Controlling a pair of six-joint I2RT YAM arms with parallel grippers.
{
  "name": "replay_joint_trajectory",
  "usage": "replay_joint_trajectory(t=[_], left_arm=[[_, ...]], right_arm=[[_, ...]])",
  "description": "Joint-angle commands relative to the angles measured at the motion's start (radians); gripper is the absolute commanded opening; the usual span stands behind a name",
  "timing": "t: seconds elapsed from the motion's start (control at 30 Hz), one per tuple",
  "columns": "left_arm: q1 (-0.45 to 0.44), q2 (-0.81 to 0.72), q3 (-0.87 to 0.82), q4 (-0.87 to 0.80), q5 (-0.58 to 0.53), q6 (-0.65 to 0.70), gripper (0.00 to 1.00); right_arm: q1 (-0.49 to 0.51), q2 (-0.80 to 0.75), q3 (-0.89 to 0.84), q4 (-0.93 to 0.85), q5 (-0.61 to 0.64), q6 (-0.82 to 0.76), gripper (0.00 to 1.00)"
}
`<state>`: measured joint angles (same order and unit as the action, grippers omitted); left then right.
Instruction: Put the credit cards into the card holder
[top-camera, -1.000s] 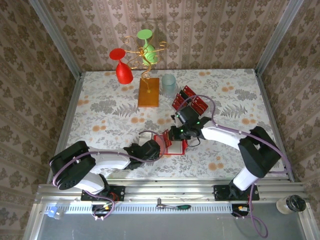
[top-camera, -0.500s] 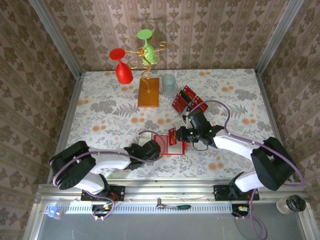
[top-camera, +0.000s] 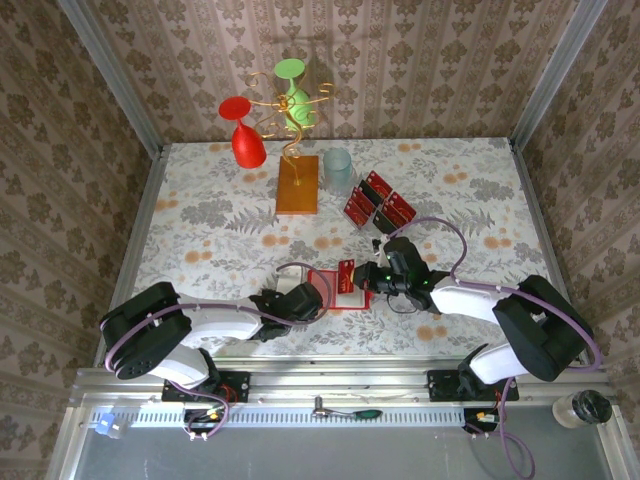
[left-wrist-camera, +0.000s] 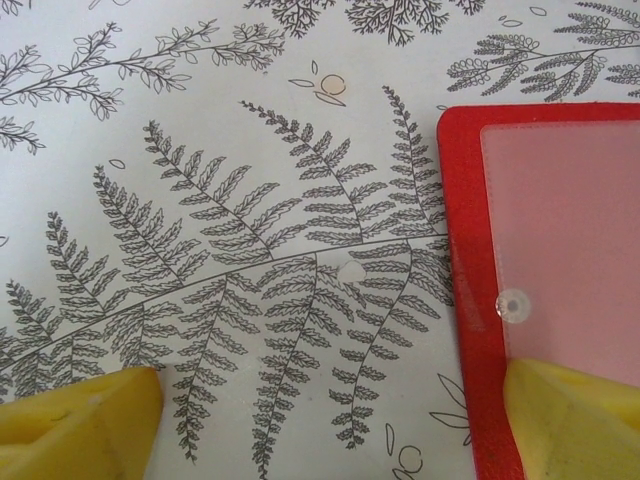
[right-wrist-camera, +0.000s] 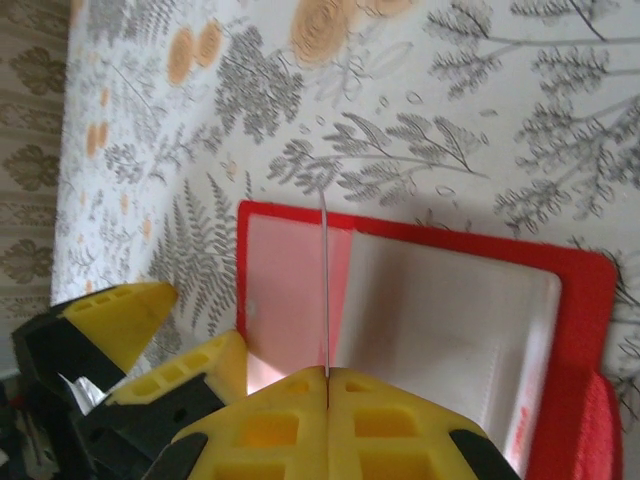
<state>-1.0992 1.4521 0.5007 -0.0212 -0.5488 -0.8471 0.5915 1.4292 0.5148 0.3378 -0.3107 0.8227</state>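
Note:
The card holder (top-camera: 330, 296) lies open near the table's front, with a red border (left-wrist-camera: 465, 300) and a pale inside (right-wrist-camera: 440, 320). My right gripper (right-wrist-camera: 327, 372) is shut on one credit card (right-wrist-camera: 324, 270), which shows edge-on as a thin line standing upright over the holder's middle. From above, that red card (top-camera: 346, 274) hangs in my right gripper (top-camera: 358, 277) just over the holder. My left gripper (top-camera: 312, 297) is open at the holder's left edge. One yellow finger (left-wrist-camera: 575, 415) rests on the pale flap near the snap dot (left-wrist-camera: 513, 305). The other finger (left-wrist-camera: 80, 425) is over bare tablecloth.
More red cards stand in a clear tiered stand (top-camera: 375, 200) behind the holder. A pale tumbler (top-camera: 337, 170) and an orange block (top-camera: 297, 183) with a wire rack holding a red glass (top-camera: 243, 135) and a green one stand at the back. The cloth is open at left and right.
My right arm has moved slightly to the right while keeping the card over the open holder. The left arm and the holder have stayed put.

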Motion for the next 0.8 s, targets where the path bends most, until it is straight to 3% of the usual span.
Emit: replay_joint_trajectory(t=[0.0,0.77], left_arm=[[-0.01,0.009,0.01,-0.093,-0.029,-0.028,0.89],[-0.022,0.011,0.007,-0.099,-0.037,-0.044,0.89]], right_arm=[[-0.001,0.017,-0.014,0.111,0.024,0.027,0.0],[0.007,0.131,-0.046,0.232,0.035,0.044,0.0]])
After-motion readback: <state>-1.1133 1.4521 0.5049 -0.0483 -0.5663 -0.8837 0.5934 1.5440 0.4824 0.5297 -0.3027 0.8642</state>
